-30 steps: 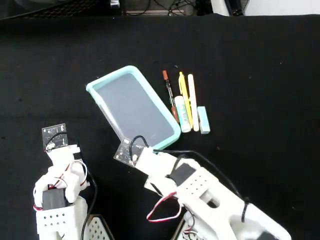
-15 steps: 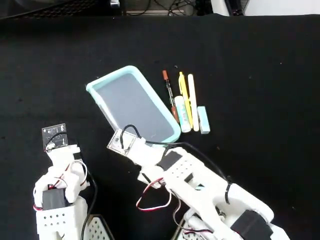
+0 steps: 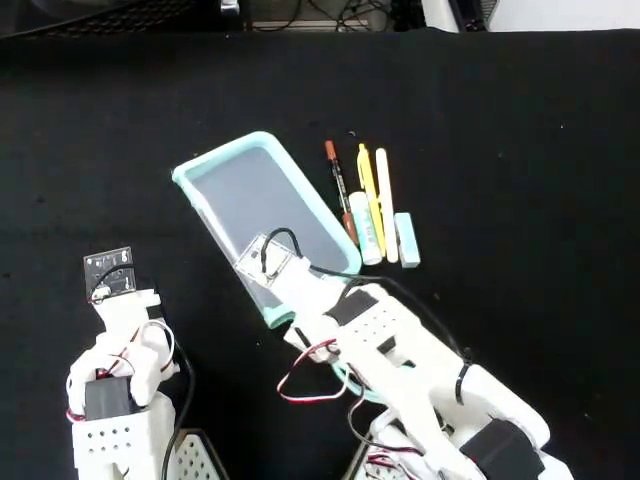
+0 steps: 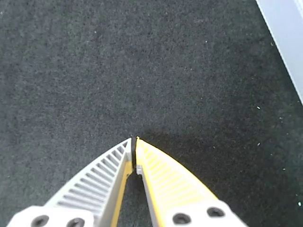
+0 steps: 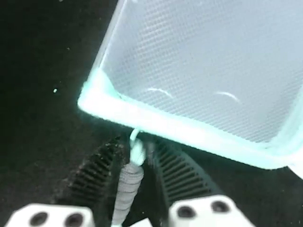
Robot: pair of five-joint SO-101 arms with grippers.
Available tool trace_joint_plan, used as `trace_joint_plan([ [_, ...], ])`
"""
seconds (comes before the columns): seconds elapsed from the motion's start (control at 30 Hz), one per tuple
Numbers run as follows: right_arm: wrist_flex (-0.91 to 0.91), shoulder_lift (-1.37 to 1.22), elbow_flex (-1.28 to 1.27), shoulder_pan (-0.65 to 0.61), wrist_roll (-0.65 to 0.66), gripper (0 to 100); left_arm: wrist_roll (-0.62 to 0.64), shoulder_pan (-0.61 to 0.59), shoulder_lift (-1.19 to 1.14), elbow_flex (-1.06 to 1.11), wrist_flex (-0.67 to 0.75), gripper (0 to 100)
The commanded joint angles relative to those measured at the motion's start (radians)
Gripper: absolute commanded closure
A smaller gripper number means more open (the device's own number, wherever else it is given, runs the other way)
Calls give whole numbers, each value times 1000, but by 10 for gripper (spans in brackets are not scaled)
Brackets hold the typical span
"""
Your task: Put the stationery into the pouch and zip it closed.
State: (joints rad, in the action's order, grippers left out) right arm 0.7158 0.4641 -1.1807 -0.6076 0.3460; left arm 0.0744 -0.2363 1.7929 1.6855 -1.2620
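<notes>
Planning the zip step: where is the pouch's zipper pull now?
In the right wrist view, the zipper pull sits at the mint edge of the pouch, near one corner, between the open fingers of the right gripper.

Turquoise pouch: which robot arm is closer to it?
Right. The right gripper is at the end of the pouch, with the zipper pull between its jaws. The left gripper is shut over bare table, apart from the pouch.

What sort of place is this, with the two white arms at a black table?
Probably a robotics lab or workbench. The white left arm and right arm, wiring exposed, sit at a black-covered table; a mint pouch and some pens are laid out like an exercise; cables trail behind.
</notes>
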Motion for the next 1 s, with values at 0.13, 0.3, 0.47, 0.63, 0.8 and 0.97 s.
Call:
trace_joint_plan([
  [0.13,-3,105,-56,20,-9,985,-11,5,9,13,-5,970],
  [0.3,89,153,-56,26,-11,920,-11,5,9,13,-5,970],
  [0.47,98,153,-51,26,-12,857,-11,5,9,13,-5,970],
  [0.63,86,151,-16,28,-12,865,-11,5,9,13,-5,970],
  [0.8,86,151,5,28,-12,868,-11,5,9,13,-5,970],
  [0.97,86,151,4,28,-11,868,-11,5,9,13,-5,970],
])
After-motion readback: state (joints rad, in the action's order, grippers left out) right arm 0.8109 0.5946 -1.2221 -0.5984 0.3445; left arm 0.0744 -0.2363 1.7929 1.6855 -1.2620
